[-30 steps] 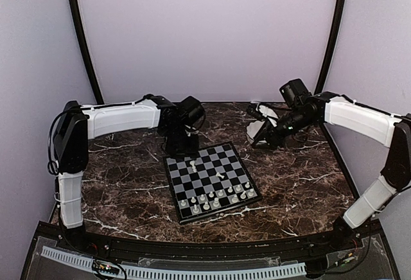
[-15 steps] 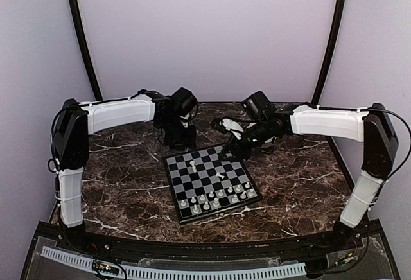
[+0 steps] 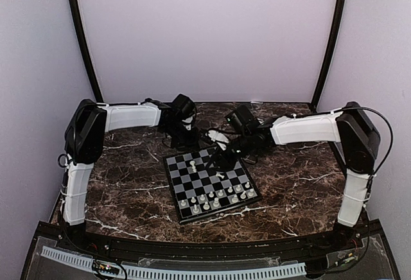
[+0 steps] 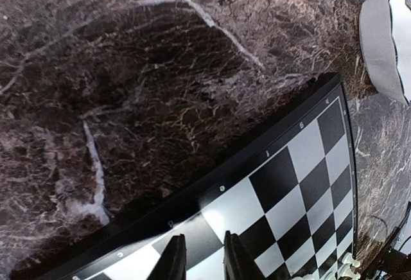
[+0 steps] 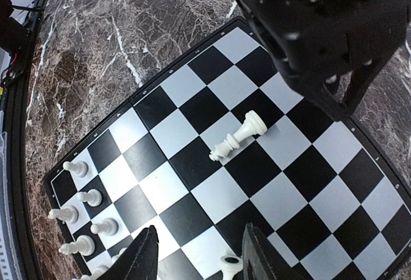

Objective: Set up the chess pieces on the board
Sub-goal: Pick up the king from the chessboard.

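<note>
one board [image 3: 204, 178], black and silver-grey checks inside a thin black rim, flat and slightly askew on the dark veined tabletop [image 3: 128, 177], just below the middle of the top view. two arms: left arm [image 3: 131, 116] in from the left edge, right arm [image 3: 302, 128] in from the right edge, both reaching to the board's upper edge.

cream-white chess pieces [image 3: 220, 193] on the board: two upright rows along its lower edge, too small in the top view for a sure count. one lone fallen piece [image 3: 192, 164] near the board's upper left corner. one fallen piece [image 5: 236, 137] on its side on the middle squares. in the right wrist view, five upright ones seen whole at the lower left, others cut by the bottom edge.

right pincer [image 5: 200, 257] low over the board, fingers [image 5: 144, 261] spread wide, clamping nothing. one small fallen piece [image 5: 228, 267] between them at the bottom edge, close to the right-hand finger in the frame, well apart from the other; touching or not, cannot tell.

left pincer [image 4: 204, 257] at the bottom of the left wrist view, over a pale square beside the rim near a board corner. its two fingers a narrow gap apart, nothing between them. one white scalloped bowl [image 4: 385, 36] at the upper right of that view, on the tabletop, apart from the board.
</note>
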Available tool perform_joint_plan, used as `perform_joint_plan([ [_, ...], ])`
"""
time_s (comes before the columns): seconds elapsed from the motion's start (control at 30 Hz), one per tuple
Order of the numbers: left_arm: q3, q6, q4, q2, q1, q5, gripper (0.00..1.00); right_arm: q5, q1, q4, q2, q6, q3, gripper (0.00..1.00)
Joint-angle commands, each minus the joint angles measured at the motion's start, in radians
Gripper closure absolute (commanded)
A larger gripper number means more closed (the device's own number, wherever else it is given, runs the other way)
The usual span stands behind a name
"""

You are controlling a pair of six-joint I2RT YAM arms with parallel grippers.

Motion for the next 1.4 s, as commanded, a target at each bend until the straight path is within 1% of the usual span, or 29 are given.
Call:
perform_joint_plan([
  [0.0,0.008,0.031,0.030,0.014,-0.003,0.063,0.80,0.020,0.017,0.070,0.061,0.048,0.039,0.53],
  [0.13,-0.010,0.043,-0.011,0.007,-0.004,0.074,0.84,0.027,0.020,0.045,0.138,0.079,0.111,0.52],
  [0.2,-0.050,0.045,-0.012,-0.015,-0.004,0.076,0.85,0.038,0.024,0.042,0.163,0.079,0.138,0.52],
  [0.43,-0.256,0.025,0.058,-0.154,-0.005,0.068,0.86,0.035,0.041,0.032,0.201,0.059,0.175,0.49],
  [0.53,-0.310,0.009,0.083,-0.206,-0.007,0.065,0.86,0.023,0.049,0.032,0.216,0.059,0.190,0.46],
  [0.67,-0.378,-0.011,0.106,-0.246,-0.009,0.061,0.86,0.016,0.059,0.033,0.244,0.063,0.215,0.45],
  [1.07,-0.414,-0.037,0.111,-0.282,-0.020,0.047,0.86,0.029,0.066,0.017,0.279,0.041,0.215,0.44],
  [1.13,-0.414,-0.038,0.111,-0.286,-0.021,0.048,0.86,0.055,0.072,0.016,0.287,0.043,0.226,0.46],
  [1.23,-0.416,-0.041,0.110,-0.293,-0.025,0.047,0.86,0.134,0.081,0.010,0.302,0.044,0.243,0.52],
  [1.37,-0.431,-0.051,0.116,-0.310,-0.026,0.042,0.86,0.233,0.091,-0.006,0.300,-0.008,0.249,0.54],
])
